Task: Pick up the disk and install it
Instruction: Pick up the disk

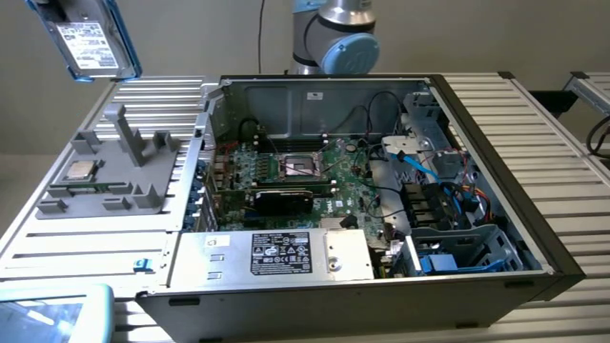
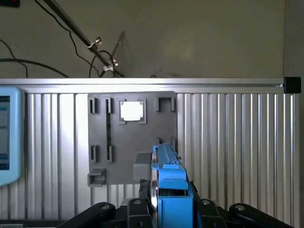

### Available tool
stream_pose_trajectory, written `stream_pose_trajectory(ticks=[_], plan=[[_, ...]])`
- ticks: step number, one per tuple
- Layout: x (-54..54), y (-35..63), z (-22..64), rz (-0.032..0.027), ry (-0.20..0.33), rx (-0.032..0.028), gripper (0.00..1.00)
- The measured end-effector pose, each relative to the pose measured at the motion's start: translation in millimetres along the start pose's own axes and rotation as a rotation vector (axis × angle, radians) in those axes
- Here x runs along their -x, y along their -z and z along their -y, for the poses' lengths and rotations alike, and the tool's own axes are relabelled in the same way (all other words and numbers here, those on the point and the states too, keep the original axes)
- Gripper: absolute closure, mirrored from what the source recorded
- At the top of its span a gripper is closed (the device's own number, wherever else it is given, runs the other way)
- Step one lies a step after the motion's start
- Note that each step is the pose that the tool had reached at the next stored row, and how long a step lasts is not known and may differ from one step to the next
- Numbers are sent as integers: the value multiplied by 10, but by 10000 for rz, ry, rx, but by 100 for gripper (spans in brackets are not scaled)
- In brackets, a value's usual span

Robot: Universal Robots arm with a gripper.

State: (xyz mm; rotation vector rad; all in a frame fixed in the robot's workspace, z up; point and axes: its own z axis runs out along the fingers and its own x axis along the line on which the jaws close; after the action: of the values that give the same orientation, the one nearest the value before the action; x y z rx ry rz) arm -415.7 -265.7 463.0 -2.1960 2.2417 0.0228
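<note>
A: Item one: the disk [image 1: 91, 36], at eleven o'clock in the exterior view. The frame edge is cutting off its upper end, and its label print is coming through too small to read.
B: Logging it. In the wrist view it is showing edge-on and is hiding the tips of the gripper [image 2: 167, 209] clamping it.
A: Item two: the arm [image 1: 333, 36], at twelve o'clock, is running out of frame.
B: Item three: a pale blue screen [image 1: 53, 314], at seven o'clock, is being cropped. The box label [image 1: 281, 254] is reading as illegible.

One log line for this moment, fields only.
gripper: shut on the disk | disk: in air over grey fixture | computer case: open, disk not installed
</note>
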Motion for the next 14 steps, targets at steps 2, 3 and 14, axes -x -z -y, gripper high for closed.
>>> stream_pose_trajectory(ticks=[2,3,14], plan=[[-13,24,48,0,-1,-1,63],[-19,36,72,0,-1,-1,63],[-103,159,341,0,0,0,63]])
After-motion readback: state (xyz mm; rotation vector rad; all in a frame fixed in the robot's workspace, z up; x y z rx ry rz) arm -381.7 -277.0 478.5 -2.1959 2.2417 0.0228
